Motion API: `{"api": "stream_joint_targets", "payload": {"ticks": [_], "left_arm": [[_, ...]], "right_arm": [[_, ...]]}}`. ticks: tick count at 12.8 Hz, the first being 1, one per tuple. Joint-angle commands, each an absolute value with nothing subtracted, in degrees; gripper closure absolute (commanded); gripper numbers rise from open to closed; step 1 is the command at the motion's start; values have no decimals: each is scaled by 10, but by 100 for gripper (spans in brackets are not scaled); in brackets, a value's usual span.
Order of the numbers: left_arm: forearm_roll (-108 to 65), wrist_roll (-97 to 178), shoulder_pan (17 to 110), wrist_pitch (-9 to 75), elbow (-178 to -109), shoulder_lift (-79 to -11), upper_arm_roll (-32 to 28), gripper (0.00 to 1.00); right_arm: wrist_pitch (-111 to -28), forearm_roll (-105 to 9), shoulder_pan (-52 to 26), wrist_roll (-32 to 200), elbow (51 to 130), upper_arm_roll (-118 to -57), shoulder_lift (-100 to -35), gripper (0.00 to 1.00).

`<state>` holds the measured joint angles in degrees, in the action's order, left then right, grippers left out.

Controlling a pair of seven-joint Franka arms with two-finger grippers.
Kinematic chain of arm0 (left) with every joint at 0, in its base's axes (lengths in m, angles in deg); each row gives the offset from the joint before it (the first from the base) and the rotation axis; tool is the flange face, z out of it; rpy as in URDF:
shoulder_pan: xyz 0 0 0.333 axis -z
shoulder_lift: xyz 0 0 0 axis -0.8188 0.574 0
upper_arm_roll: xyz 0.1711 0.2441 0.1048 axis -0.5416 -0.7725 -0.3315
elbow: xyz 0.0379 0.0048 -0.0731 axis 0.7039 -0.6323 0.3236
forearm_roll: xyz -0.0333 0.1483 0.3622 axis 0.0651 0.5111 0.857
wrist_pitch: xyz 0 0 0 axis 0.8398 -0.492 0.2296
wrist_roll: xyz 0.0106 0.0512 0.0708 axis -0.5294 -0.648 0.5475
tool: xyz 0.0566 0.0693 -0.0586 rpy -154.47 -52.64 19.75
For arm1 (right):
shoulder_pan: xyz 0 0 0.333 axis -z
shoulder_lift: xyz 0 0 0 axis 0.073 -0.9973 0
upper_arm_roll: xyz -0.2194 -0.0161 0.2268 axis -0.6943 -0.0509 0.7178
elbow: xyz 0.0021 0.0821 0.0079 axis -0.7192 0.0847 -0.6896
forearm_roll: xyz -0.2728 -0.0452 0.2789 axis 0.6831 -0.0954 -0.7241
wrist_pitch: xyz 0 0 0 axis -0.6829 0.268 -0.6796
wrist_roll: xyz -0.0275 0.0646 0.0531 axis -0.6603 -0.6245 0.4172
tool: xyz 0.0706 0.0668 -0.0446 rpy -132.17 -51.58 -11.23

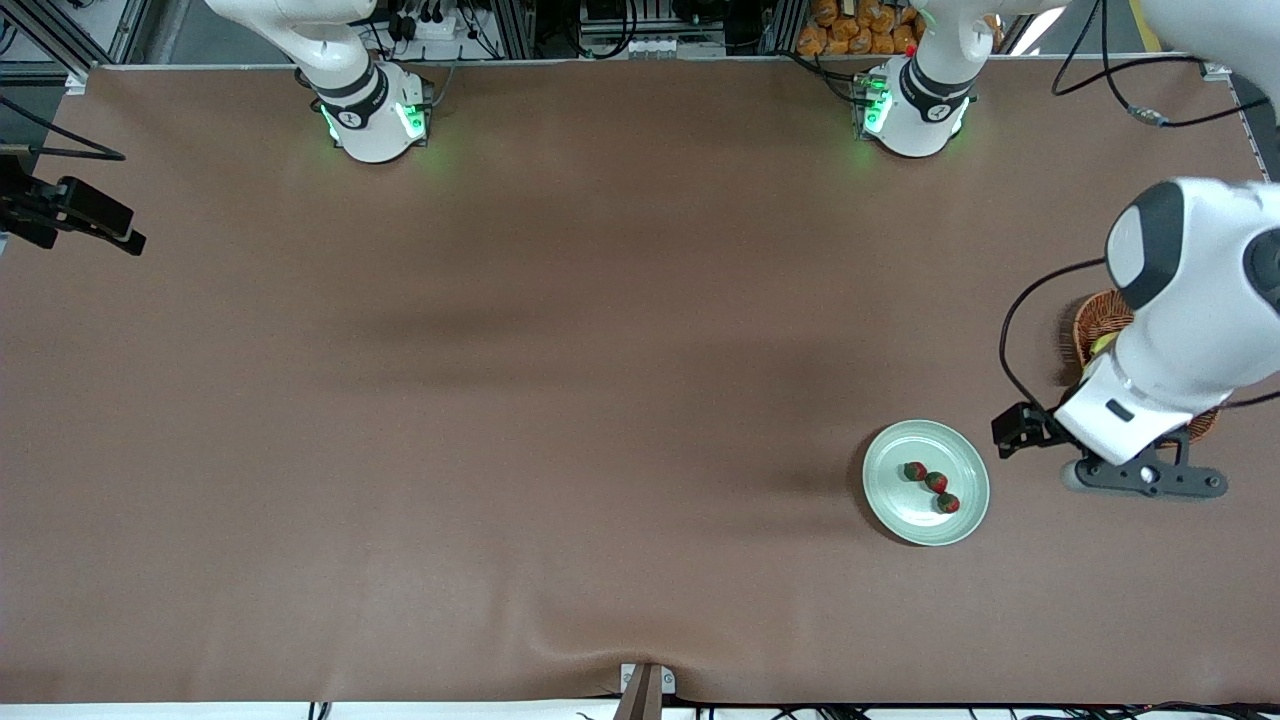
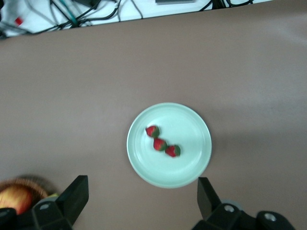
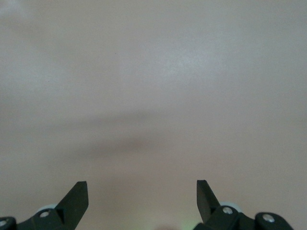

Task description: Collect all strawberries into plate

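Nearest the front camera, your plate [image 1: 926, 482] sits on the table [image 1: 560, 400] toward the left arm's end, pale mint, glossy, shallow-rimmed. All three strawberries [image 1: 931, 485] lie in it in a short slanted row, touching or nearly so, small and red with green caps. By the look of it the collecting is done.

Your main risk is the left gripper [image 1: 1146, 478], which hangs empty with its fingers spread wide just beside the plate, partly over the wicker basket [image 1: 1095, 325]. If you sweep it low across the plate, you could nudge the rim and roll the berries out. Lift clear first.

Your right gripper [image 3: 142, 203] waits, also wide open and empty, over bare table at the right arm's end.
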<state>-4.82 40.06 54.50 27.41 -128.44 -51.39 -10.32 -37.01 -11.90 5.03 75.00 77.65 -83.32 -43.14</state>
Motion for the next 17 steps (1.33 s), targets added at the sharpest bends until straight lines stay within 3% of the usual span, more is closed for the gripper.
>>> {"api": "stream_joint_targets", "payload": {"ticks": [1,7,14,17], "left_arm": [[-56,444,560,210,-1302,-581,-107,0],[-85,442,565,92,-1319,-689,-110,0],[-108,440,563,78,-1352,-740,-117,0],[-103,439,567,91,-1349,-740,-157,0]], "right_arm": [[-363,-121,49,754,767,-833,-433,0],[-363,-121,49,754,767,-833,-433,0],[-363,-121,49,754,767,-833,-433,0],[-363,-121,49,754,767,-833,-434,0]]}}
